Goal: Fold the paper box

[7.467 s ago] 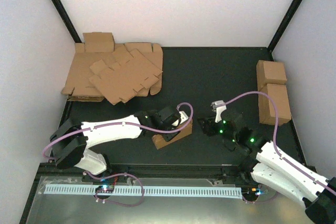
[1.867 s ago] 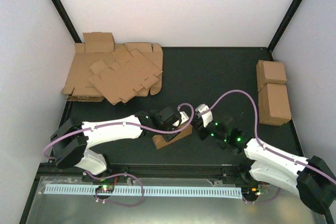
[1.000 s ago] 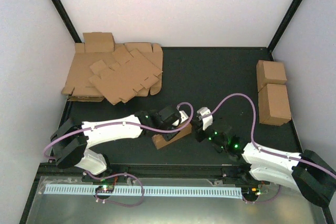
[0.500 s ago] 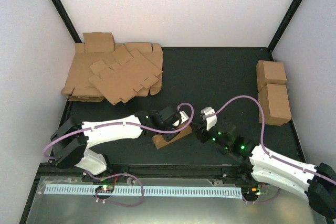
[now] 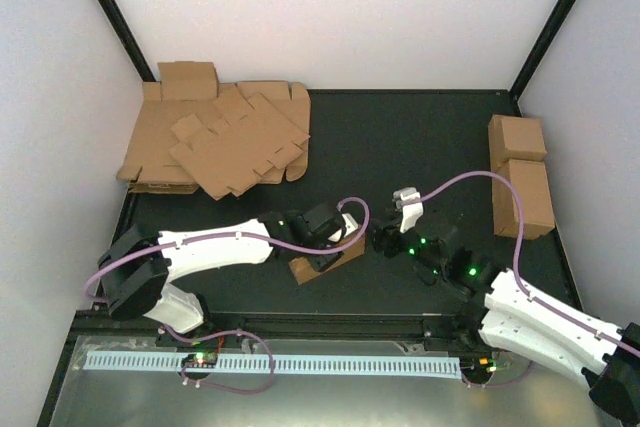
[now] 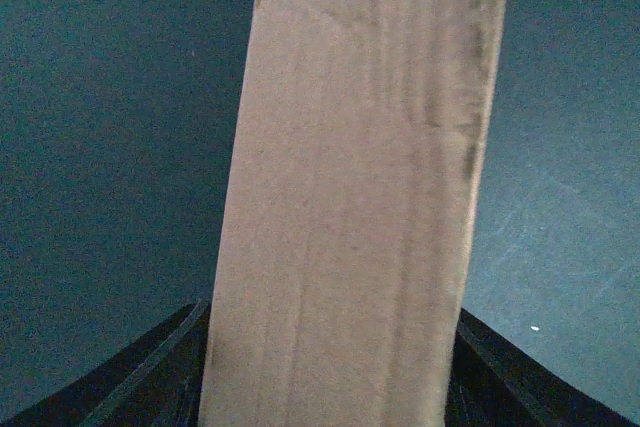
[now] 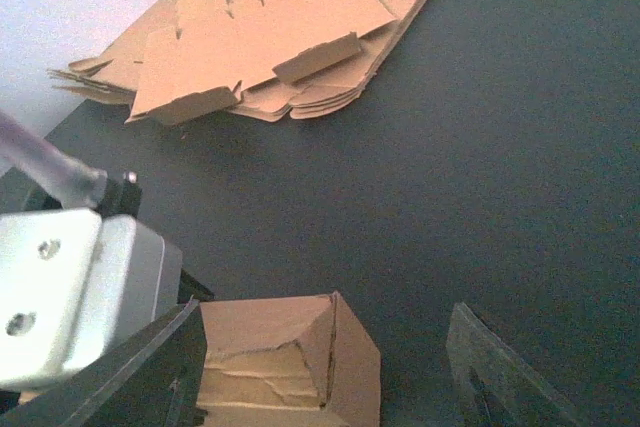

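far left, back corner: heap of flat cardboard sheets [image 5: 215,142], brown, matte, notched with flaps and tabs, fanned and overlapping; its lower layers are hidden.

left of centre: my left gripper [image 5: 337,241], closed on the paper box [image 5: 322,261]. the wrist view shows its dark fingers [image 6: 160,367] against both long sides, tips cut off by the frame.

paper box: plain brown card, long and rectangular, faintly ribbed face, lying tilted on the table [image 5: 420,137] near the front edge. the end facing right is open, with a creased inner flap. its underside is hidden.

centre right: my right gripper [image 5: 378,239], open and holding nothing, fingers [image 7: 488,362] spread wide just beside the box's open end.

far right edge: two blocky cardboard cuboids [image 5: 520,182], closed, touching end to end.

table: black, matte, bare across the middle and back; white walls on three sides.
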Robot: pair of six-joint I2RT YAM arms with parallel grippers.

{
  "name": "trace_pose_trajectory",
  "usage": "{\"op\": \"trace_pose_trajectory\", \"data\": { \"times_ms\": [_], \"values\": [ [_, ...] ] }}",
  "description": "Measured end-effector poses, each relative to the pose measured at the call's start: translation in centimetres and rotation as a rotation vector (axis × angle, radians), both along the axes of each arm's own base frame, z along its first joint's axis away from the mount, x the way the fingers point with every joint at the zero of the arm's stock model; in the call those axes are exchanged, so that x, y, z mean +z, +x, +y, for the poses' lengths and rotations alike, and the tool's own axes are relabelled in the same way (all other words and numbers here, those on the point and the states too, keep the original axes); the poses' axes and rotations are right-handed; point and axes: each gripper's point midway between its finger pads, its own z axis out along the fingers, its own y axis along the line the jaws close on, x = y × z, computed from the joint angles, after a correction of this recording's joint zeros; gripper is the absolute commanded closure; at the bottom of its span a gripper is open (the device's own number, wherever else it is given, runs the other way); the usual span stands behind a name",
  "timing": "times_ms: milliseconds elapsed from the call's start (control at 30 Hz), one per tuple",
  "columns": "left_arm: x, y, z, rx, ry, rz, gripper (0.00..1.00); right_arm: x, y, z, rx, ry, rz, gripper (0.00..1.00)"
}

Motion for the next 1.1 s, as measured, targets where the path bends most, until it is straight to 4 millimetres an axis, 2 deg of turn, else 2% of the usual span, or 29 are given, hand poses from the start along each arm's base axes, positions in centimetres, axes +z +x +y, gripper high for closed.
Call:
{"op": "trace_pose_trajectory", "data": {
  "times_ms": [133,333,467,767,800,1000,1033,1100],
  "values": [
    [-0.8,-0.4,0.5,-0.002,0.035,0.023,0.32,0.3,0.8,-0.2,-0.034,0.020,0.058,0.30],
    [-1.0,-0.6,0.8,-0.003,0.048,0.031,0.27,0.0,1.3,-0.3,-0.050,0.045,0.159,0.30],
    [-1.0,-0.6,0.9,-0.003,0.051,0.033,0.22,0.6,1.4,-0.2,-0.047,0.069,0.201,0.30],
    [-1.0,-0.8,0.8,-0.007,0.048,0.041,0.15,2.0,1.3,0.7,-0.027,0.119,0.279,0.41],
    [-1.0,-0.8,0.8,-0.008,0.046,0.042,0.15,2.0,1.3,0.7,-0.027,0.126,0.289,0.45],
    [-0.6,-0.9,0.8,-0.009,0.035,0.040,0.12,1.3,1.4,0.7,-0.032,0.204,0.400,0.93],
    [-0.6,-0.9,0.8,-0.009,0.035,0.040,0.11,1.2,1.3,0.9,-0.030,0.228,0.427,0.97],
    [-0.5,-1.0,0.9,-0.009,0.036,0.042,0.10,1.0,1.1,1.3,-0.016,0.258,0.462,0.98]
  ]
}}
